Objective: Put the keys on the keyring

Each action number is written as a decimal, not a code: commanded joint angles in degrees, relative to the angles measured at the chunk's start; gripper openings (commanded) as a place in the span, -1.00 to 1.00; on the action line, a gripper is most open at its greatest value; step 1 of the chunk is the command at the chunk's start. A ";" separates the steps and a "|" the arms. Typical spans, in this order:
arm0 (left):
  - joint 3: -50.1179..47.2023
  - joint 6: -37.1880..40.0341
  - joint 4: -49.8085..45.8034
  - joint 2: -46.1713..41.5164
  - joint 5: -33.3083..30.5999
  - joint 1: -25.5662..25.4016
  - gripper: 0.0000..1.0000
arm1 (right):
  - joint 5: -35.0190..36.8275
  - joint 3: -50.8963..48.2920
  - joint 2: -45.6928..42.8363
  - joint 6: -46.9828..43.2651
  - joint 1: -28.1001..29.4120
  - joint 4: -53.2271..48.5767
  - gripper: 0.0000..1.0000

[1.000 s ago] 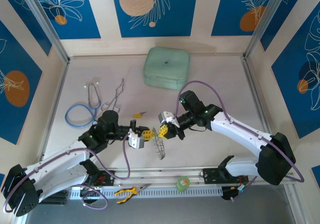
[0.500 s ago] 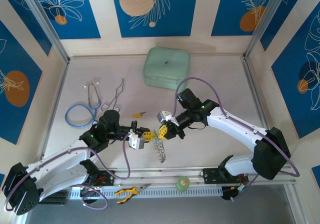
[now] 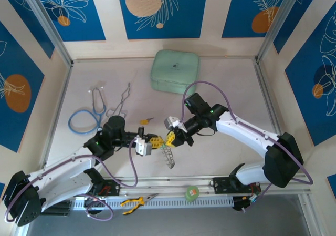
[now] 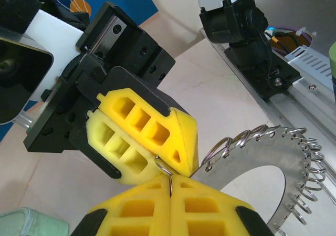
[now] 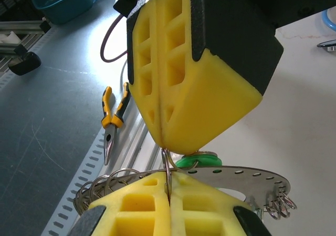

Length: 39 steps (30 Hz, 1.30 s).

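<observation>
The left gripper point(image 3: 156, 141) is pressed together, its yellow fingers point(image 4: 142, 212) pinching one small wire loop point(image 4: 164, 166) of the keyring point(image 3: 168, 156). The right gripper point(image 3: 170, 137) is pressed together too. In its wrist view the same wire runs down into the seam of its own fingers point(image 5: 131, 209) and up to the tip of the left gripper just above. The two sets of fingertips nearly touch above the table point(image 3: 231, 83). The keyring hangs below and between them, tilted, its flat silvery plate edged with many small loops.

Compared with a second ago, the right arm's elbow and shoulder sit slightly further left, and its gripper has edged a little left. The keyring hangs much as it did, and the left gripper holds the same spot.

A yellow-headed key point(image 3: 144, 121) lies on the table behind the left gripper, apart from the keyring. Further left are a blue stethoscope point(image 3: 84, 121) and a bent wire tool point(image 3: 122, 102). A pale green case point(image 3: 175, 71) sits at the far side. Yellow-handled pliers point(image 3: 133, 201) and a green tape roll point(image 3: 192, 193) rest on the near rail.
</observation>
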 commanded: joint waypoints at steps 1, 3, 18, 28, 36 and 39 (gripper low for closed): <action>-0.25 -0.96 1.76 -0.10 6.53 -0.94 -1.00 | 0.01 2.81 0.90 0.05 -0.17 1.80 -1.00; -0.20 -1.06 1.43 -0.01 7.22 -0.93 -1.00 | 0.07 2.90 1.04 0.06 -0.22 1.76 -1.00; 1.09 0.53 -4.01 0.30 9.97 -0.93 -1.00 | 0.32 4.04 1.31 -0.80 -0.66 1.14 -1.00; 1.27 3.51 -7.18 0.05 8.82 -0.95 -1.00 | 2.02 3.97 0.10 -1.46 -0.67 1.08 -1.00; 1.32 6.07 -8.92 0.12 7.78 -0.95 -1.00 | 4.86 2.55 -2.02 -1.68 -0.22 4.32 -1.00; 0.83 6.14 -7.84 -0.04 6.75 -0.93 -1.00 | 5.41 2.59 -1.96 -2.05 0.08 3.87 -1.00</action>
